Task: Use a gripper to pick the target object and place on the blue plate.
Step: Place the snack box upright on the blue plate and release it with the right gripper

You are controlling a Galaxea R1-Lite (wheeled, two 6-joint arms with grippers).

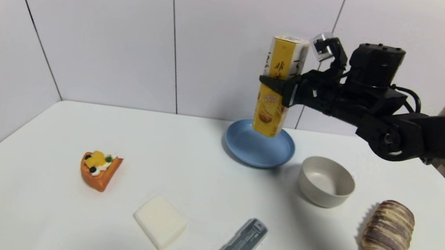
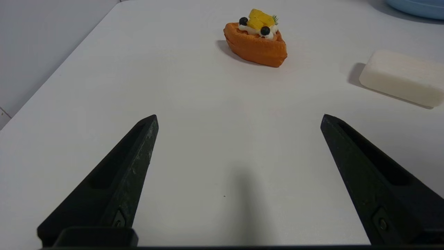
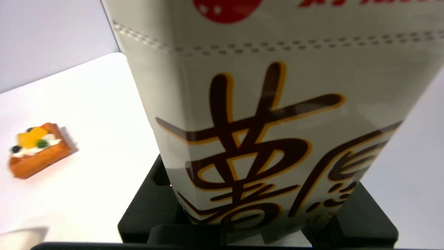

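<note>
Right gripper (image 1: 275, 85) of mine pinches the chips box (image 1: 277, 87) around its middle, upright and raised, its base hanging over the blue plate (image 1: 259, 149) on the bench (image 1: 197, 190). Picking looks done; lowering and letting go remain. Left gripper (image 2: 239, 119) sits spread and idle near the waffle slice (image 2: 255, 39).

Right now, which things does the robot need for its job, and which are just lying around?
For the job:
- right gripper, shut on the chips box
- yellow chips box, held above the plate
- blue plate

Just lying about:
- beige bowl
- striped bread roll
- fruit waffle slice
- white block
- grey case
- left gripper, open, idle
</note>
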